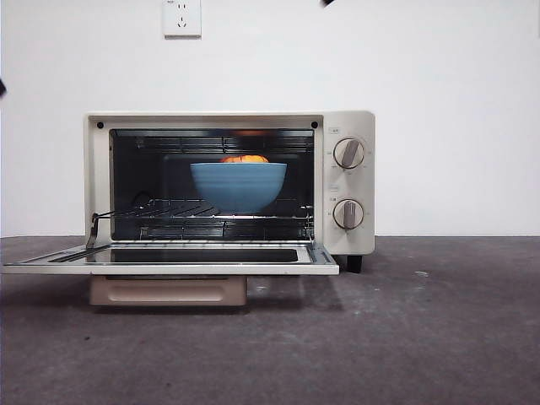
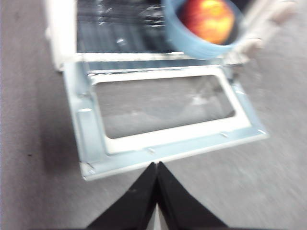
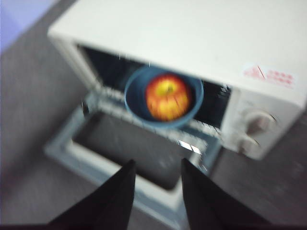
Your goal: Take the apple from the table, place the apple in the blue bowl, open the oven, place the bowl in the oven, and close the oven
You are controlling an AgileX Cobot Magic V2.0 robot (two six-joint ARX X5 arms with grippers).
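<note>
- Apple (image 3: 167, 99) sits inside the blue bowl (image 1: 238, 186); red w/ yellow-orange streaks. In front view only its top shows above the bowl rim.
- Blue bowl stands upright on the wire rack (image 1: 211, 209) inside the oven (image 1: 228, 181), roughly mid-cavity, a bit toward the knob side. Faint ridges on its outside.
- In both wrist views the bowl looks near the front of the rack, close to the opening; pics are blurry, so exact depth can't be told.
- Oven door (image 1: 169, 257) is fully down, lying about level, hinged at the oven's lower front edge. Its glass pane faces up; metal frame around it.
- Beige bar handle (image 1: 168, 291) hangs under the lowered door's front edge, just above the bench (image 1: 405, 337).
- Two round knobs (image 1: 348, 153) on the cream panel beside the cavity, one above the other.
- Black foot (image 1: 354, 263) visible under the knob side.
- Oven stands on the dark grey mottled bench, w/ a white wall (image 1: 456, 101) behind and a wall socket (image 1: 182, 18) above the oven.
- Left gripper (image 2: 157, 165): fingers together, tips touching, holding nothing; above the bench just off the door's front edge.
- Right gripper (image 3: 157, 165): fingers apart, empty; up above the open door, apart from bowl and oven.
- Front view: only small dark tips at the top edge and high on one side; can't tell which arm is which there.
</note>
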